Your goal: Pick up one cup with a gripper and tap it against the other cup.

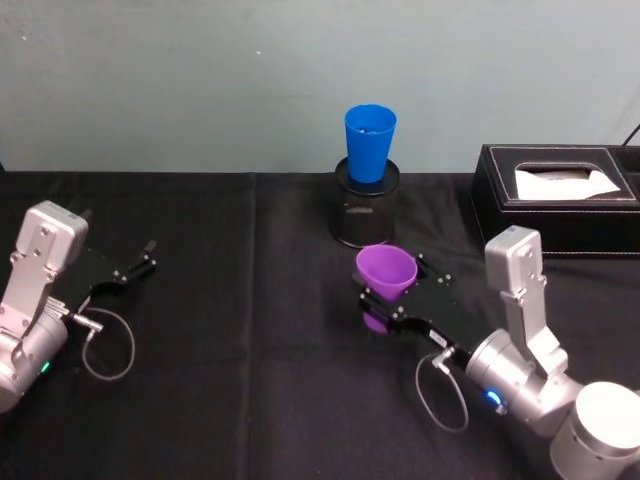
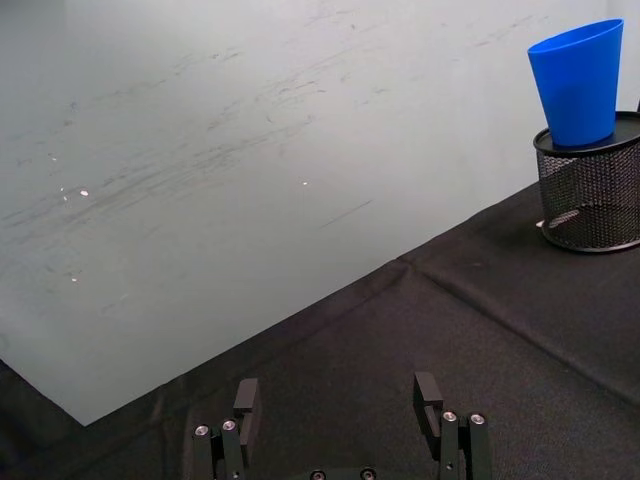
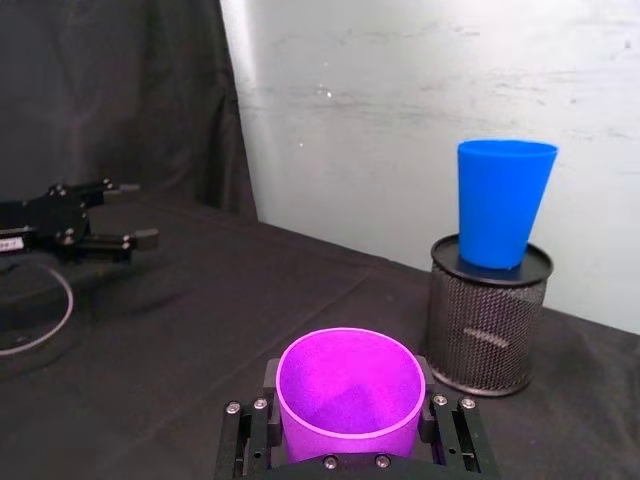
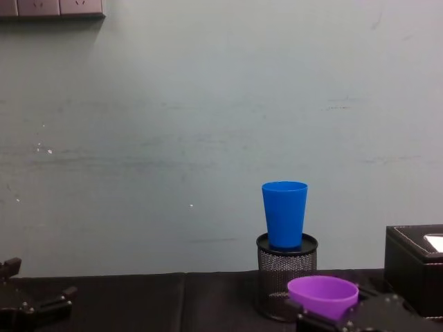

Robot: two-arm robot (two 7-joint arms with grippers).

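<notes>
The purple cup (image 1: 386,269) stands upright with my right gripper (image 1: 397,287) shut on its sides, just in front of and right of the black mesh pen holder (image 1: 364,211). The blue cup (image 1: 370,142) stands upright on top of that holder, higher than the purple cup. In the right wrist view the purple cup (image 3: 350,393) sits between the fingers (image 3: 446,425), and the blue cup (image 3: 503,202) is ahead and apart from it. From the chest view the purple cup (image 4: 323,294) is lower than the blue cup (image 4: 284,214). My left gripper (image 1: 140,263) rests open at the table's left.
A black tissue box (image 1: 560,195) stands at the back right, close to my right arm. The table is covered with a black cloth (image 1: 250,350), and a pale wall rises right behind the holder. A grey cable (image 1: 105,345) loops beside the left arm.
</notes>
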